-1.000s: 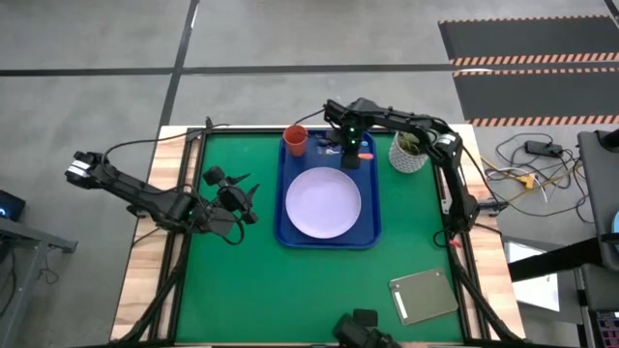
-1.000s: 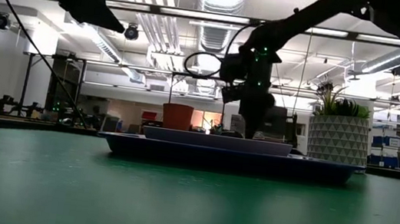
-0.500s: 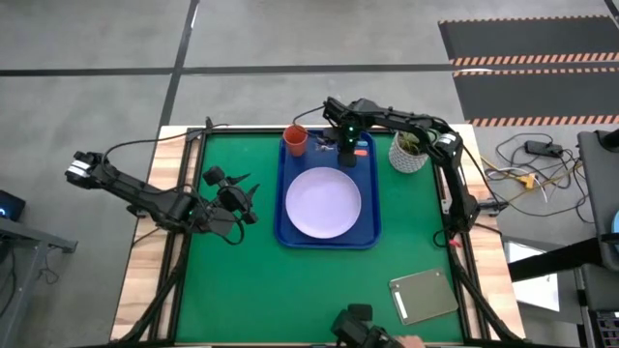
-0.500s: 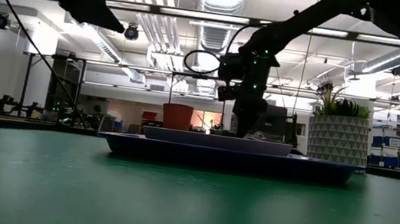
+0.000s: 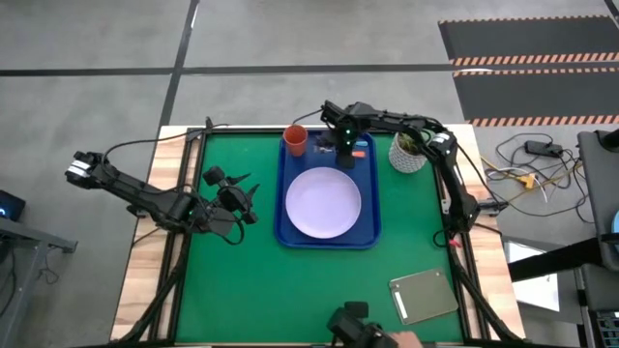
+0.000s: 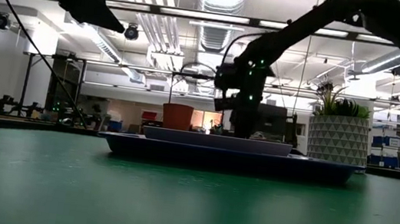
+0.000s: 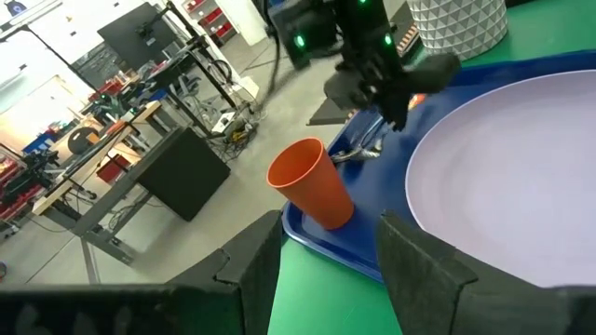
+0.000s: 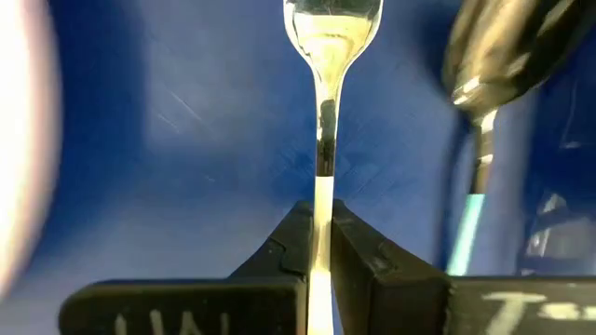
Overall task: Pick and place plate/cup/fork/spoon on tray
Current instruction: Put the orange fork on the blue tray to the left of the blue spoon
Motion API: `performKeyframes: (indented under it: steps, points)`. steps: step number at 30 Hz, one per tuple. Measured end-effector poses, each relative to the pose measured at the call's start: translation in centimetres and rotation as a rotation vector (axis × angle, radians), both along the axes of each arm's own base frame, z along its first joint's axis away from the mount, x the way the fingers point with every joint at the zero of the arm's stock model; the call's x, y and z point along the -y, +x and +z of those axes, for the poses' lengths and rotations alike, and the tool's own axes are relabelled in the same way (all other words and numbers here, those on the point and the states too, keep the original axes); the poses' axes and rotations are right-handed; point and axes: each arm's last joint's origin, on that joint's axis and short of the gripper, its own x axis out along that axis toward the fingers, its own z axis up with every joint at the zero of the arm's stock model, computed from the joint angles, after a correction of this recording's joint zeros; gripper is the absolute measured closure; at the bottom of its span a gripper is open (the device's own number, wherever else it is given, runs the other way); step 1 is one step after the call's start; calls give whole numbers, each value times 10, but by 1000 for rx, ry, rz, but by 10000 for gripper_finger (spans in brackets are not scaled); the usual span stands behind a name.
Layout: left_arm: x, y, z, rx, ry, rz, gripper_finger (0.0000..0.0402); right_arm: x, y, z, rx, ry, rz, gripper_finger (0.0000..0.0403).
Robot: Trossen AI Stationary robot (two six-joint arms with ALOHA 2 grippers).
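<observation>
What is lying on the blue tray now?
On the tray: plate, cup, spoon, and the fork clamped in the right gripper. The arm partly covers their handles from above.

Grey concrete floor [image 5: 290, 34], hazard-striped mat [image 5: 527, 43]; ceiling ducts [image 6: 149, 28], strip lights overhead.

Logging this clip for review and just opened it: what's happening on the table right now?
The right pincer is over the far end of the blue tray, shut on the fork, whose tines point towards the cup. The spoon already lies beside it on the tray. The plate sits mid-tray and the orange cup stands in the far corner. The left pincer waits open over the green mat, beside the tray.
</observation>
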Motion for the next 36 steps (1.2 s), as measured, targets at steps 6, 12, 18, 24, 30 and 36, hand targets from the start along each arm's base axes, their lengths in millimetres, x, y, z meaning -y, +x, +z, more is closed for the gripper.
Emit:
performKeyframes:
  steps: [6,12,18,24,30,36]
  points:
    - [0,0,0,0,0,0,246,2,1,-14,-52,-19,21,390]
    - [0,0,0,0,0,0,246,2,1,-14,-53,-20,20,390]
    - [0,0,0,-3,1,0,246,2,1,-14,-52,-20,15,389]
    - [0,0,0,-3,1,0,246,2,1,-14,-51,-18,9,355]
    - [0,0,-1,-3,1,0,246,2,1,-11,-45,-15,-35,314]
    - [0,0,-1,-3,1,0,246,0,-2,4,-26,-25,-68,299]
